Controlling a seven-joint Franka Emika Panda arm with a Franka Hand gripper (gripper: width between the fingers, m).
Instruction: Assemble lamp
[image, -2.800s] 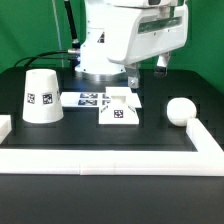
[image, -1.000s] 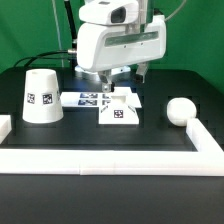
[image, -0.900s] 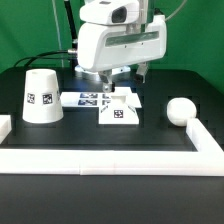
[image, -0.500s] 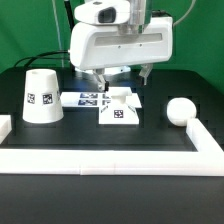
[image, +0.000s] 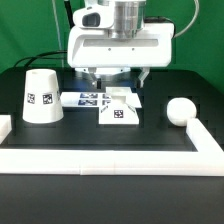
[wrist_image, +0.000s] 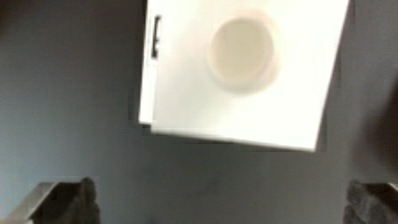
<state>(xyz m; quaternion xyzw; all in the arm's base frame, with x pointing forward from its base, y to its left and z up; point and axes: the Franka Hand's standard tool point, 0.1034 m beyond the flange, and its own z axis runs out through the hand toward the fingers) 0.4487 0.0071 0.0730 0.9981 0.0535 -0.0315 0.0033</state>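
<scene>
The lamp base (image: 118, 107), a small white square stepped block with a tag on its front, stands mid-table. In the wrist view it shows from above (wrist_image: 240, 70) with a round socket in its top. The cone shade (image: 41, 96) stands at the exterior view's left. The ball bulb (image: 180, 110) lies at the right. My gripper (image: 121, 80) hangs just above and behind the base, open and empty. In the wrist view the gripper (wrist_image: 219, 205) is off the base, with its dark fingertips (wrist_image: 63, 200) wide apart over bare table.
The marker board (image: 84, 99) lies flat between the shade and the base. Long white rails run along the front (image: 110, 158) and the right side (image: 205, 135), and a rail end shows at the left (image: 5, 125). The table is black.
The hand has turned at the wrist and shifted a little toward the exterior view's left, coming in lower from the right of the base. The base, shade and bulb have not moved.
</scene>
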